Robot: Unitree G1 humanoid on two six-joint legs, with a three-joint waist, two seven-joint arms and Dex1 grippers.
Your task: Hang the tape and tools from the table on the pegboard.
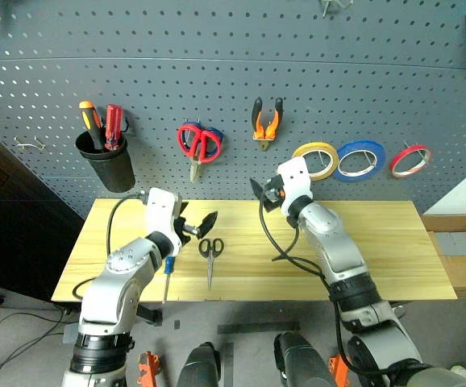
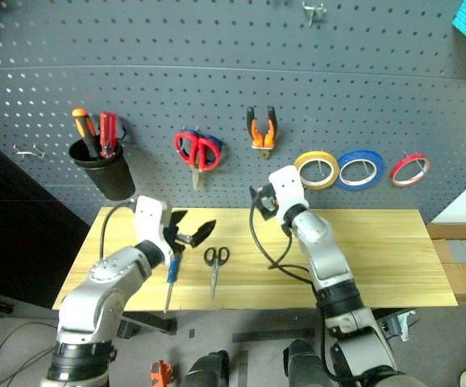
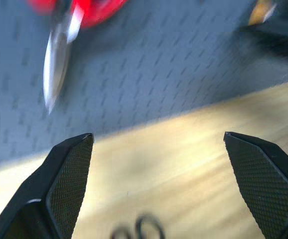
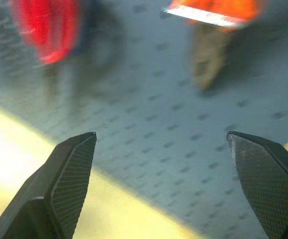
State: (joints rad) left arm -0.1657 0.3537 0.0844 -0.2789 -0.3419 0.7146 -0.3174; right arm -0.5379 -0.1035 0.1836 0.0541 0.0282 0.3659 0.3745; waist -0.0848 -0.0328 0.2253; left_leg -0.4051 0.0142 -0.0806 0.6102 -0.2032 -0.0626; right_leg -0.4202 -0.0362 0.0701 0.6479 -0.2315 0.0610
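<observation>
The black-handled scissors (image 1: 210,256) and the blue-handled screwdriver (image 1: 168,270) lie on the worktop (image 1: 378,258), just beside each other; the pliers (image 1: 266,121) and the yellow tape roll (image 1: 316,160) already hang on the pegboard (image 1: 233,72). My left gripper (image 1: 200,226) hovers above the scissors with its jaws wide apart and nothing in them. The right gripper (image 1: 265,193) is also spread wide and empty, close to the board under the pliers. I fear the flat scissors may slide away when I close on them, or I catch the screwdriver together with them.
</observation>
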